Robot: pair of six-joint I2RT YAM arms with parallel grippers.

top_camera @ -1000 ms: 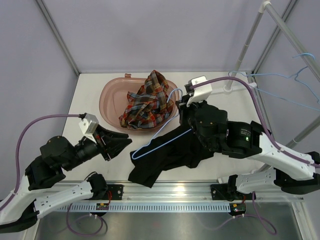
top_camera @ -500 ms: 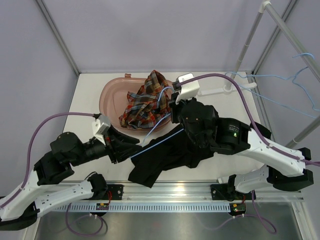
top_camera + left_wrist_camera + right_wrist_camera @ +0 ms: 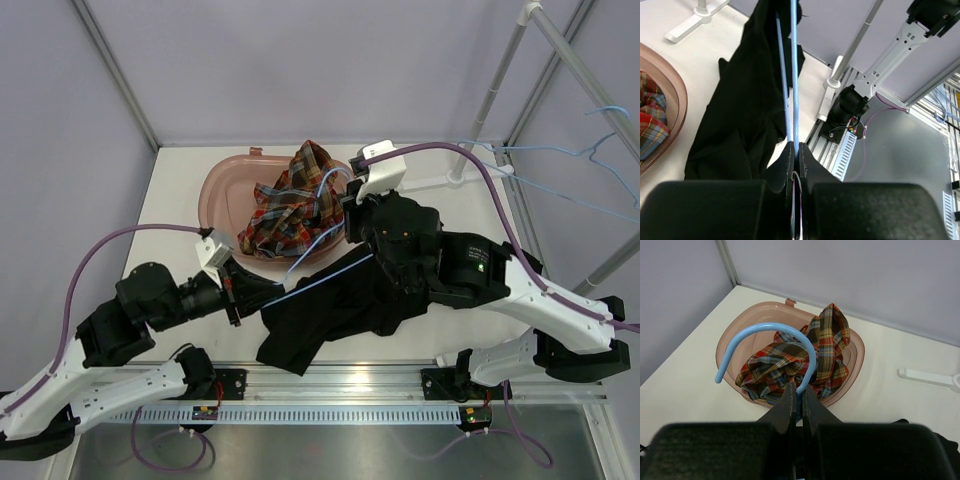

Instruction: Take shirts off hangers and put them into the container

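The plaid shirt (image 3: pixel 290 205) lies bunched in the pinkish container (image 3: pixel 215 195). The black shirt (image 3: pixel 330 320) hangs on a light-blue hanger (image 3: pixel 330 278) over the table's near part. My right gripper (image 3: pixel 347 218) is shut on the base of the hanger's hook (image 3: pixel 765 329), above the plaid shirt (image 3: pixel 805 355) and the container (image 3: pixel 740 335). My left gripper (image 3: pixel 272 297) is shut on the hanger's lower left end. In the left wrist view the blue hanger wire (image 3: pixel 794 75) runs out from between the closed jaws of the left gripper (image 3: pixel 795 150), with the black shirt (image 3: pixel 750 100) draped beside it.
A white rack with poles (image 3: pixel 500 80) stands at the right, its foot (image 3: pixel 455 175) on the table. One more light-blue hanger hangs on it. A metal rail (image 3: pixel 330 410) runs along the near edge by the arm bases.
My left gripper has moved right to the hanger's lower end and shut on it. My right gripper has stayed shut on the hook and shifted slightly left.
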